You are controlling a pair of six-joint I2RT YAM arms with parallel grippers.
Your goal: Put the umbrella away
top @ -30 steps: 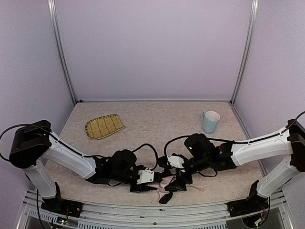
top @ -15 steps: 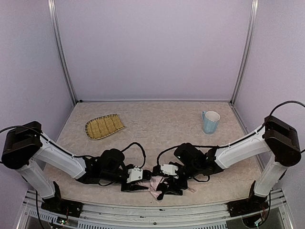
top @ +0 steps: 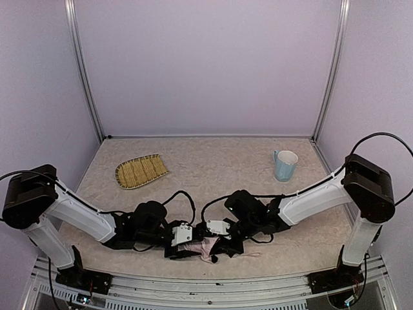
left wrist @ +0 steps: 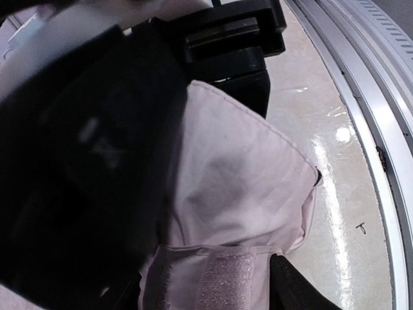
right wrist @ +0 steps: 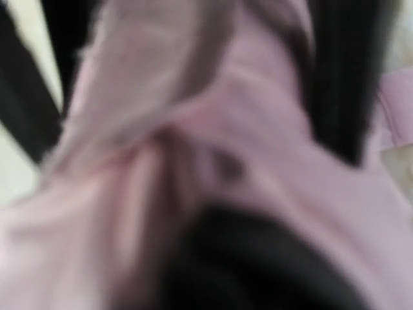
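The umbrella (top: 208, 249) lies crumpled on the table just beyond the metal rail (top: 206, 285), about midway along it. The left gripper (top: 193, 248) and the right gripper (top: 226, 247) meet over it from either side, both low and touching the pale pink fabric. From above only a small patch of pink shows between the black wrists.

The left wrist view gives more: a smooth pink panel of the umbrella (left wrist: 239, 194) with a seamed edge and a fuzzy fastening strip (left wrist: 226, 281), lying beside the rail (left wrist: 381, 129) with bare tabletop between. A blurred black mass fills the side away from the rail, and the left gripper stands a little over half open.

The right wrist view is out of focus – bunched pink folds (right wrist: 213, 148) between dark fingers (right wrist: 345, 77) set apart; whether they pinch the cloth cannot be told.

Well beyond the rail sit a woven tray (top: 141, 171) and a pale blue mug (top: 284, 165).
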